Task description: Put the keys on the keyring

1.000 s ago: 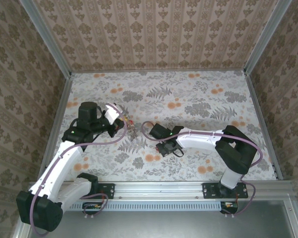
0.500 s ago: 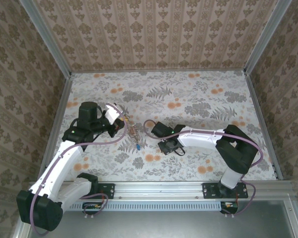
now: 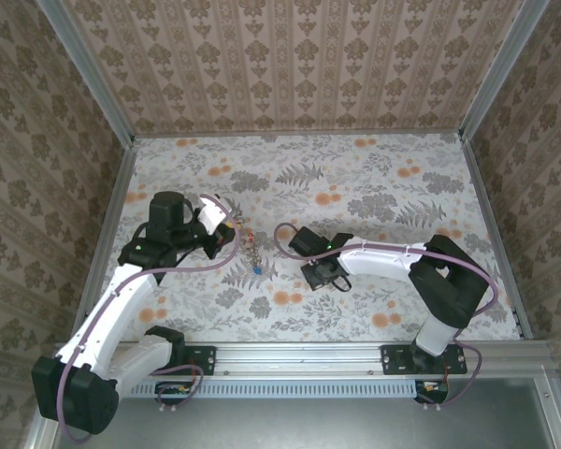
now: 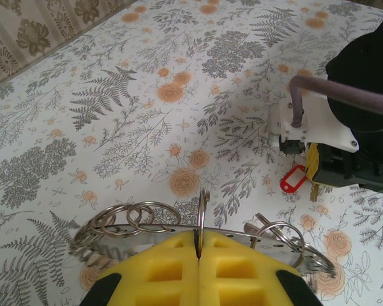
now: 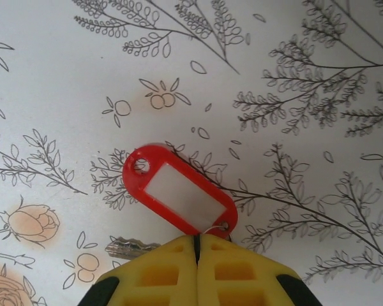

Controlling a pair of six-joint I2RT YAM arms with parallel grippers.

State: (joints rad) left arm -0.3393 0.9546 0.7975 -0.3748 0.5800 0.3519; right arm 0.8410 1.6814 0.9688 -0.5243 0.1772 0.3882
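Right tool [image 5: 196,250] is clenched on the little wire loop of a red-tagged key [image 5: 179,191]. The key lies flat on the flowered bench [image 5: 293,76], its blade poking out beside the pads. Well apart to the left, the left tool [image 4: 198,245] pinches the keyring [image 4: 166,231] above the bench, with smaller loops already on it and a blue tag [image 3: 259,269] dangling below. To my eye the job now is a clean lift. Grip the loop itself, not the tag, so it faces the ring, then approach the ring's gap slowly while the left side holds steady.
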